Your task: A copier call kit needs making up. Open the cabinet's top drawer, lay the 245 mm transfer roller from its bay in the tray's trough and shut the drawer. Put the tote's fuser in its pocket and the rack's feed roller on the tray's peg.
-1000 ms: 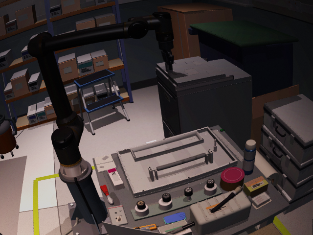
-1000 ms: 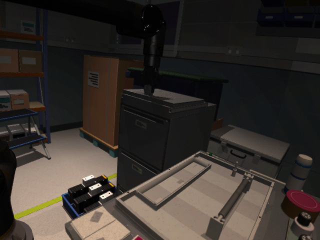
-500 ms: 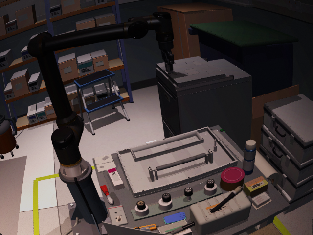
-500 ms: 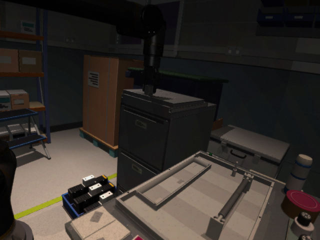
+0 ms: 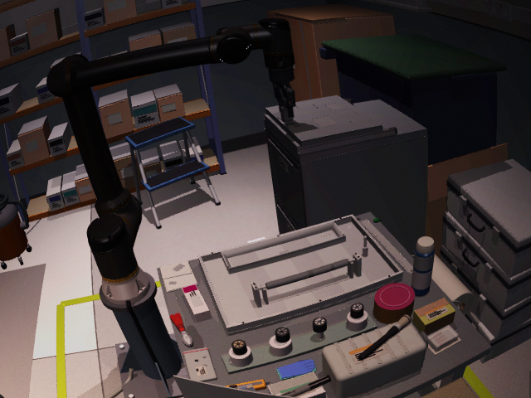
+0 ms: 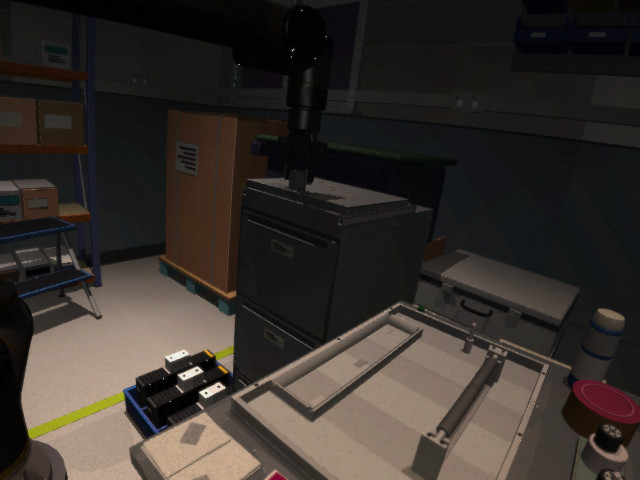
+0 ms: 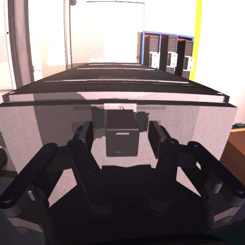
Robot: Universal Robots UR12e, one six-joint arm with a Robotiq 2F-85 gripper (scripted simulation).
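Note:
The transfer roller [image 5: 308, 274] lies in the trough of the grey tray [image 5: 300, 267] on the bench, held between two end brackets. Behind the tray stands the dark cabinet [image 5: 347, 167], its top drawer [image 6: 289, 268] flush with the front. My gripper [image 5: 286, 115] points down at the front left of the cabinet's top, open and empty; the wrist camera shows a small dark block [image 7: 122, 132] between its fingers [image 7: 122, 137]. The blue tote [image 6: 178, 382] with black fusers sits on the floor. Feed rollers stand on the green rack [image 5: 300, 338]. The tray's peg [image 5: 365, 245] stands bare.
A grey case [image 5: 373, 357] with a black brush lies at the bench front, beside a red-lidded tin [image 5: 393, 302] and a white and blue bottle [image 5: 423, 265]. Stacked cases [image 5: 489, 240] stand to the right. A step stool [image 5: 169, 163] and shelving stand left.

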